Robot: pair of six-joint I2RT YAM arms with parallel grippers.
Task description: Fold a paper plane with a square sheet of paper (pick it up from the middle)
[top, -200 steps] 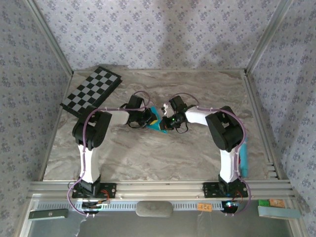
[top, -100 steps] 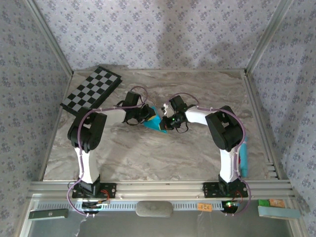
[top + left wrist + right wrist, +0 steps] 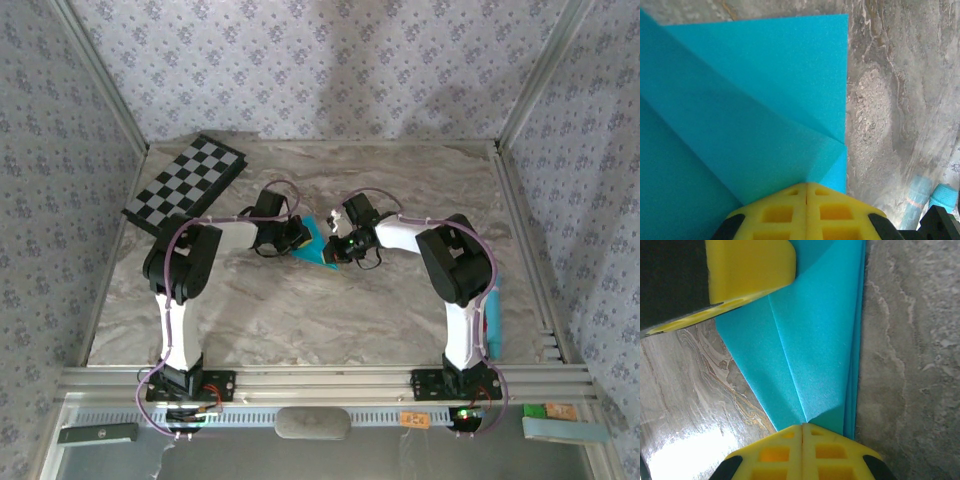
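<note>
The square sheet of paper (image 3: pixel 318 246), bright turquoise and partly folded into layered flaps with a lengthwise crease, lies flat on the marble table (image 3: pixel 300 320) between my two grippers. My left gripper (image 3: pixel 298 238) is at its left side, with yellow fingers shut tip to tip on a folded flap (image 3: pixel 806 184). The paper (image 3: pixel 740 100) spreads ahead of that tip. My right gripper (image 3: pixel 336 250) is shut on the paper's other end (image 3: pixel 803 426), where the crease (image 3: pixel 787 360) runs straight into the closed tips. The left gripper's yellow finger (image 3: pixel 747 265) rests on the paper in the right wrist view.
A black-and-white checkerboard (image 3: pixel 185 185) lies at the back left. A long pale teal bar (image 3: pixel 493 322) lies along the right rail. Patterned walls close in the table on three sides. Bare marble stretches in front of the grippers.
The left arm's elbow swung out to the left and came back, and its gripper shifted slightly along the paper. The right arm and the paper stayed in place.
</note>
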